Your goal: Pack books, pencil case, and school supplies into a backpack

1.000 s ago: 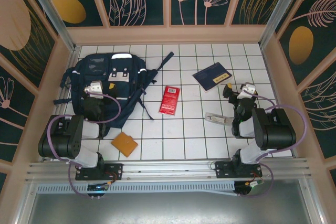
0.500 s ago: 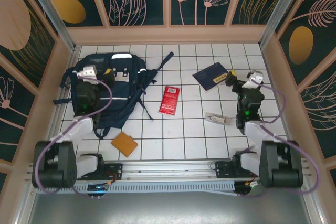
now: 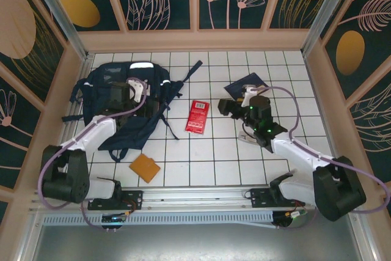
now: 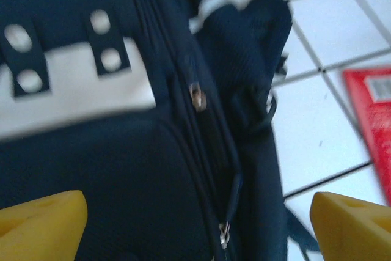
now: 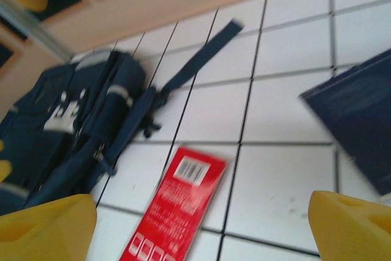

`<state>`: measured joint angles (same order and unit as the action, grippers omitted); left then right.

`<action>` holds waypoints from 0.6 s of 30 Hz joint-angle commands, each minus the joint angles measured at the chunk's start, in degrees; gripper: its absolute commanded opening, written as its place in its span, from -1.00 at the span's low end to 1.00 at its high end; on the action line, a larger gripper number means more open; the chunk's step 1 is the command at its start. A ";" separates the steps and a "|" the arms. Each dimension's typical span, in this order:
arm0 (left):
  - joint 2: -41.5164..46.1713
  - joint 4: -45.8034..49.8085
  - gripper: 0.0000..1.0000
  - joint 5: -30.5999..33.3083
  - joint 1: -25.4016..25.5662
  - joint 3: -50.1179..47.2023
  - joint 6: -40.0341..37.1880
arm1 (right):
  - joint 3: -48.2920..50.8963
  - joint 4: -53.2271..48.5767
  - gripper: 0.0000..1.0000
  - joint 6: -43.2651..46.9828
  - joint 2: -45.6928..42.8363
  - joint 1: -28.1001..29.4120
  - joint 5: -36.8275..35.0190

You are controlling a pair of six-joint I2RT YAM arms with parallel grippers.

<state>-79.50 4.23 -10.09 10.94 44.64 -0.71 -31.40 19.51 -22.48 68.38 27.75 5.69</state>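
Left gripper [image 4: 195,224] hangs over the backpack [image 3: 91,87], its yellow fingertips wide apart with nothing between them. The right gripper [image 5: 198,224], well right of the backpack, stands just as wide and empty. Close up, the left wrist view brings out the backpack's zipper [image 4: 197,96] with its metal pulls, and a white patch [image 4: 67,84] with dark holed tabs, somewhat blurred. From above, the backpack reads whole: dark navy, lying flat, black straps [image 3: 183,80] trailing off its right side. The book [image 3: 244,82], navy, lies far right of the backpack, partly under the right arm [image 3: 293,148]. The red rectangle [image 3: 197,116] lies just right of the straps. The orange pad [image 3: 145,167] sits just nearer than the backpack, and the pale piece [image 3: 245,138] lies well to the backpack's right.
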 commanded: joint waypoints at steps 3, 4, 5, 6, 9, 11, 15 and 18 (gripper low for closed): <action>-6.65 7.88 0.79 4.55 0.78 6.91 5.57 | -7.36 -4.49 0.62 -0.65 8.13 3.27 6.61; -8.19 10.27 0.79 8.35 0.77 8.35 7.42 | -8.58 -5.39 0.62 -0.41 9.58 5.03 6.42; -9.53 12.28 0.79 11.72 0.83 9.70 8.98 | -9.34 -5.97 0.62 -0.22 10.57 5.82 6.46; -11.30 14.75 0.78 14.78 0.78 10.71 10.83 | -10.47 -6.37 0.62 -0.13 11.53 6.70 6.31; -16.96 18.42 0.74 16.14 0.78 15.47 13.56 | -11.95 -6.00 0.62 -0.24 13.96 8.94 5.75; -21.41 19.77 0.61 15.20 0.77 17.21 14.48 | -12.82 -5.54 0.60 -0.31 15.45 10.16 5.97; -26.02 20.53 0.13 13.58 0.75 19.05 15.14 | -15.14 -6.57 0.53 0.50 18.03 12.31 6.11; -24.46 21.34 -0.33 12.92 0.80 19.50 15.21 | -16.74 -7.02 0.52 0.93 19.50 13.02 7.20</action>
<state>-103.44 19.53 1.32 12.25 64.10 13.13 -45.32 13.37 -22.81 86.76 40.03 11.31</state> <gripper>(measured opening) 0.386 0.760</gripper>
